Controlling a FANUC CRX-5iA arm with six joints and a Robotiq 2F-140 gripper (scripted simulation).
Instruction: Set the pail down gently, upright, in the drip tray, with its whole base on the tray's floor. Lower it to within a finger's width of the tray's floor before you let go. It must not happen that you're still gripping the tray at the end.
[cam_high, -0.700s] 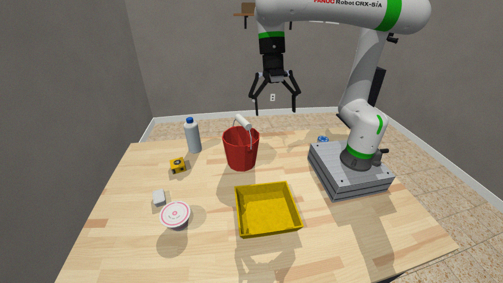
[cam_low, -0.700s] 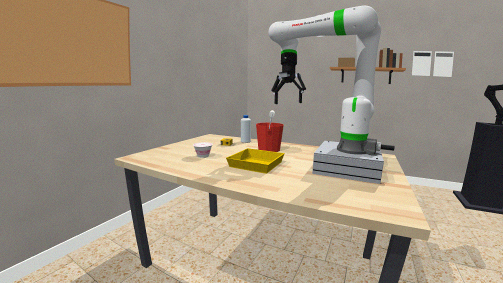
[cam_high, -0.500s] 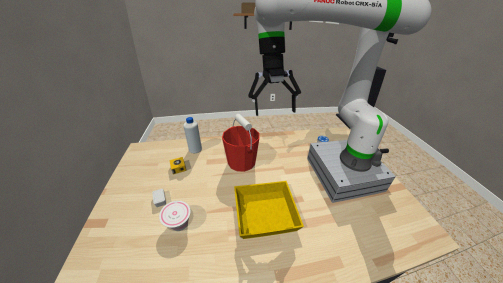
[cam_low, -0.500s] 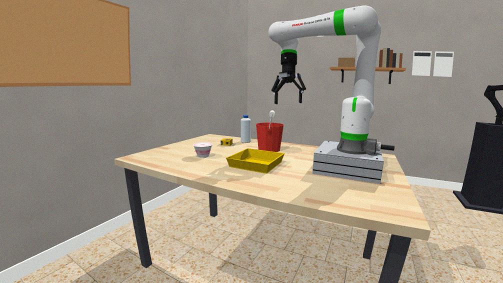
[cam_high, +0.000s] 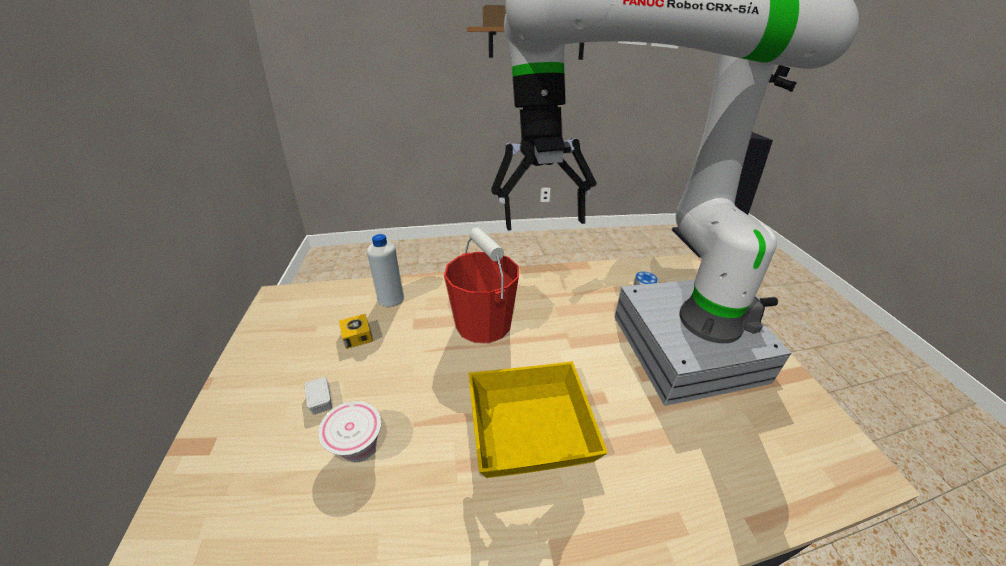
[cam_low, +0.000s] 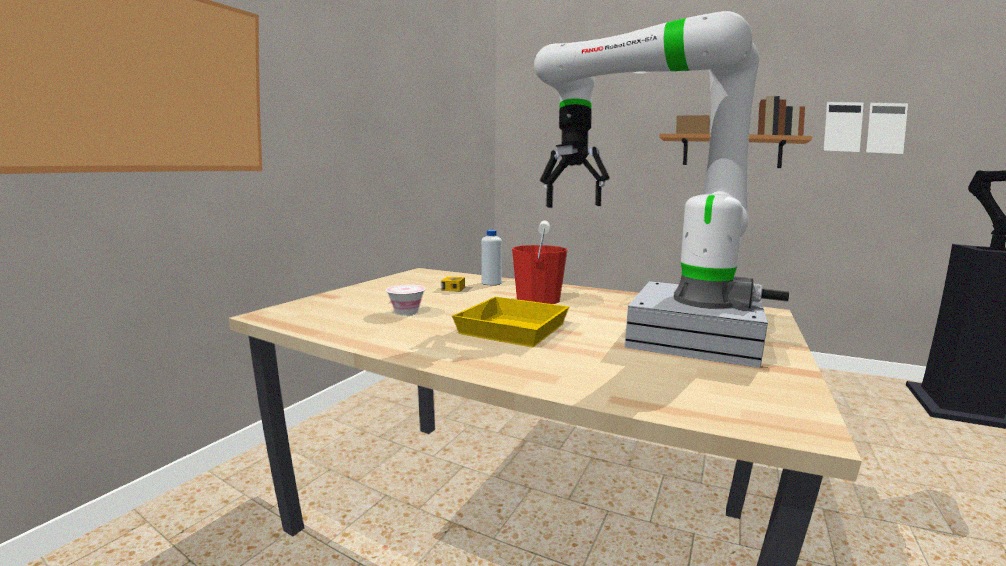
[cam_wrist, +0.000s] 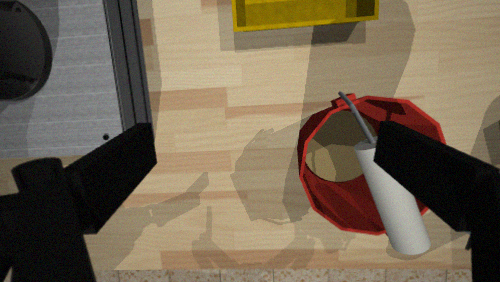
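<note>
The red pail (cam_high: 482, 295) stands upright on the wooden table near its far edge, its wire bail raised with a white grip (cam_high: 486, 242) on top. It also shows in the exterior view (cam_low: 538, 272) and in the wrist view (cam_wrist: 367, 162), with its white grip (cam_wrist: 392, 200). The yellow drip tray (cam_high: 533, 416) lies empty on the table in front of the pail, apart from it; it also shows in the exterior view (cam_low: 510, 319). My gripper (cam_high: 543, 205) hangs open and empty above the pail, a little to the side of the grip, with one finger just above it.
A white bottle with a blue cap (cam_high: 384, 271), a small yellow box (cam_high: 355, 329), a small white block (cam_high: 317, 394) and a pink-lidded cup (cam_high: 350, 430) stand left of the pail and tray. The arm's grey base (cam_high: 700, 340) sits to the right.
</note>
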